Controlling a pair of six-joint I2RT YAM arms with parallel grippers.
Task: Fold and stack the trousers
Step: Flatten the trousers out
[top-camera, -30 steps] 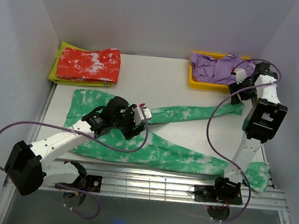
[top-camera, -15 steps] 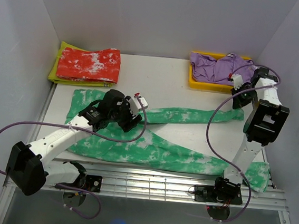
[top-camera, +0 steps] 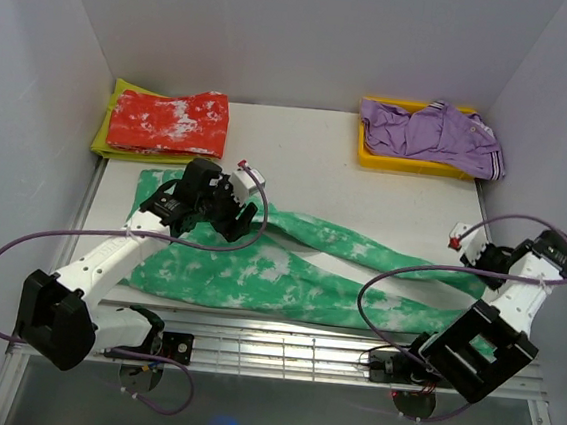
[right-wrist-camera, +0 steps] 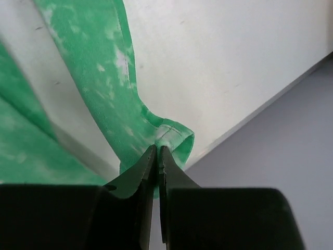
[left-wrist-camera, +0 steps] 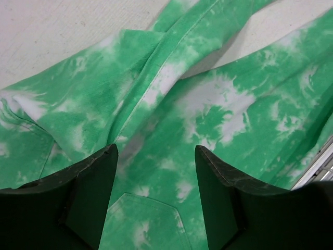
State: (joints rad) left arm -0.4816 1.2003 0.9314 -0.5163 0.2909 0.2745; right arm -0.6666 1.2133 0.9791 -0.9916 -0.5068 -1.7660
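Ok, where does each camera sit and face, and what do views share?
Top external: high behind the left arm and right arm, both shown, looking down on the table.
Left wrist: on the left arm, facing down at the trousers; open left claw shows.
Right wrist: on the right arm, along the shut right claw pinching the trousers' hem.
Shared: all show the trousers.

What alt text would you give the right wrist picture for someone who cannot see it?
The right arm's dark fingers are pinched shut on the hemmed cuff of the green, white-blotched trousers, whose leg trails away across the white table.
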